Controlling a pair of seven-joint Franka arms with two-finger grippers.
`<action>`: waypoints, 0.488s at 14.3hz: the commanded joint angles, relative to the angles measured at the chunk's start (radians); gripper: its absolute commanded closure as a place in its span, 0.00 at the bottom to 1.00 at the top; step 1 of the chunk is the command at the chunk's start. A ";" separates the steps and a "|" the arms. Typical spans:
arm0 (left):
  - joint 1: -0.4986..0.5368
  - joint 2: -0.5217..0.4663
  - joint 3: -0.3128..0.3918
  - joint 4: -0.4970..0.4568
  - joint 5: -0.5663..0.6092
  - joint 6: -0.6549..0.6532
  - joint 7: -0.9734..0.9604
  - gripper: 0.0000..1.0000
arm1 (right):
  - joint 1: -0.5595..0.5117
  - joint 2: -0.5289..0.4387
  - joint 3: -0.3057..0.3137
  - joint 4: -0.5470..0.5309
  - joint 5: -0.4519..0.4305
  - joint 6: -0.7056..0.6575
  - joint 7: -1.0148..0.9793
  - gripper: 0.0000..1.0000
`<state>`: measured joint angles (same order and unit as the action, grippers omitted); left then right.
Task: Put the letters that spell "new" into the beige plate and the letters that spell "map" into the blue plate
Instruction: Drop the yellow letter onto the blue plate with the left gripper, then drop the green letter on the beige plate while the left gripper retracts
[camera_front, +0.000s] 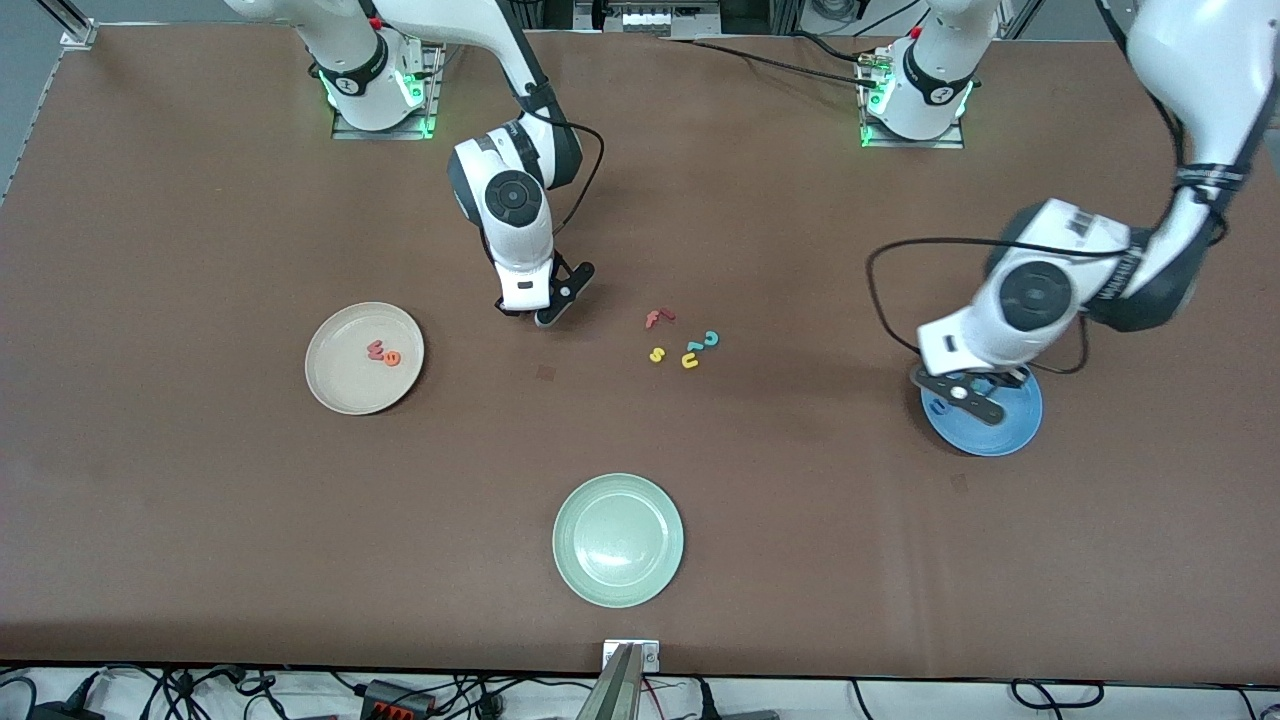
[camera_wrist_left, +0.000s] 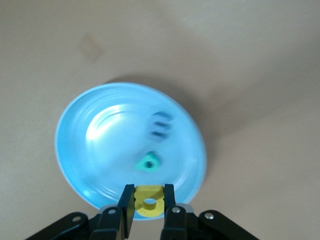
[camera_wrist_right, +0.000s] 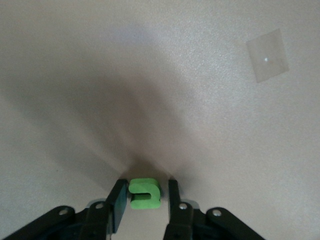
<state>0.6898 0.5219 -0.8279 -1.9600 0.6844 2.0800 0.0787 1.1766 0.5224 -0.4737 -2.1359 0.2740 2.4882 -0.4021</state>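
My left gripper hangs over the blue plate, shut on the yellow a. In the left wrist view the gripper is above the blue plate's rim, and the dark blue m and teal p lie in the plate. My right gripper is down at the table, farther from the front camera than the beige plate. Its open fingers straddle the green n, with a gap on one side. The pink w and orange e lie in the beige plate.
Loose letters lie mid-table: a red f, a yellow s, a yellow u and teal pieces. A pale green plate sits near the front edge. A small tape square marks the table.
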 joint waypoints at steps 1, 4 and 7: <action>0.045 0.073 -0.008 0.004 0.056 0.029 0.015 0.13 | -0.017 0.002 -0.006 -0.012 0.013 0.012 -0.024 0.71; 0.050 0.061 -0.028 0.007 0.057 0.011 0.015 0.00 | -0.049 -0.005 -0.016 -0.006 0.013 0.011 -0.018 0.75; 0.060 0.043 -0.117 0.082 0.038 -0.143 0.015 0.00 | -0.055 -0.028 -0.126 -0.002 0.013 -0.020 -0.015 0.74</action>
<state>0.7458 0.5944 -0.8842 -1.9369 0.7222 2.0533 0.0885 1.1337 0.5238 -0.5393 -2.1346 0.2740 2.4898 -0.4011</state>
